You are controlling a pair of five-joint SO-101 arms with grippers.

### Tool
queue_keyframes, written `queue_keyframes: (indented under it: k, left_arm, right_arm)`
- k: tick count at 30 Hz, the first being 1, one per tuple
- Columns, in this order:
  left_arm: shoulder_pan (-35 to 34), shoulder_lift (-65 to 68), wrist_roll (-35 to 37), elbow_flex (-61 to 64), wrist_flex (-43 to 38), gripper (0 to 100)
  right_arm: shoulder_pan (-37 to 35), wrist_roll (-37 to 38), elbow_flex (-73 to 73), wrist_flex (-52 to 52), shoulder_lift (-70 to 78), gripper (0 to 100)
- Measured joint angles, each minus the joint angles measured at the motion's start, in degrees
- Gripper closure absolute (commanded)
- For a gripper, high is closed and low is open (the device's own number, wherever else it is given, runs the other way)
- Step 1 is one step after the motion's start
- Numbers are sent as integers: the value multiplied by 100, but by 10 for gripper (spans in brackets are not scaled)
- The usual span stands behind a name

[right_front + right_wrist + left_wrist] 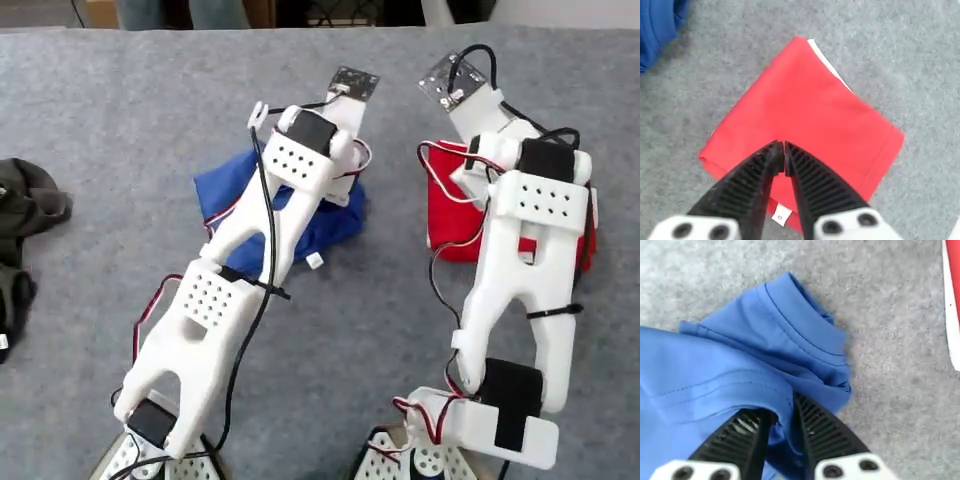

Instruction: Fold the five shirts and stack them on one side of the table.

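A crumpled blue shirt (228, 186) lies mid-table under my left arm. My left gripper (785, 409) is shut on a fold of this blue shirt (740, 365), and cloth bulges up between its black fingers (815, 427). A red shirt (450, 215), folded into a neat square, lies to the right of it. My right gripper (784, 146) hangs shut well above the red shirt (810, 100), over its left part, with nothing between the fingertips.
Dark olive shirts (25, 200) lie bunched at the table's left edge, with more dark cloth (12, 300) just below them. Grey cloth covers the table (120, 100). A corner of the blue shirt (657, 25) lies close to the red one.
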Motion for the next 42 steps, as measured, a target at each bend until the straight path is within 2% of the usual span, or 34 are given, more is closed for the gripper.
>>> queue_keyframes:
  k: [5, 10, 13, 18, 23, 24, 28, 32, 37, 42]
  left_arm:
    - [35, 0, 237, 0, 0, 957]
    - [35, 0, 343, -18, -35, 800]
    - [-35, 9, 651, -369, 79, 770]
    - [-774, -369, 958, -1046, 290, 832]
    - [-1811, -1037, 563, -1002, 316, 971]
    - [-2022, -1187, 422, -879, 316, 972]
    - [-2831, -1837, -26, 149, 316, 972]
    - [-3560, -2664, -229, 1741, 316, 971]
    - [-4281, -3868, -343, 3701, 229, 971]
    - [-4756, -4932, -677, 5582, -387, 971]
  right_arm:
    - [26, 0, 0, 0, 0, 984]
    - [44, 0, 0, 0, 0, 984]
    - [26, 0, 0, 0, 0, 984]
    - [-35, -255, 0, 0, 0, 984]
    - [-844, -404, 0, 70, 0, 984]
    - [-1081, -413, 18, 79, 0, 984]
    - [-2066, -422, 123, 88, 9, 984]
    - [-2971, -712, 123, -105, 510, 984]
    - [-3534, -1257, -185, -563, 1670, 984]
    - [-3877, -1705, -1240, -615, 3024, 984]
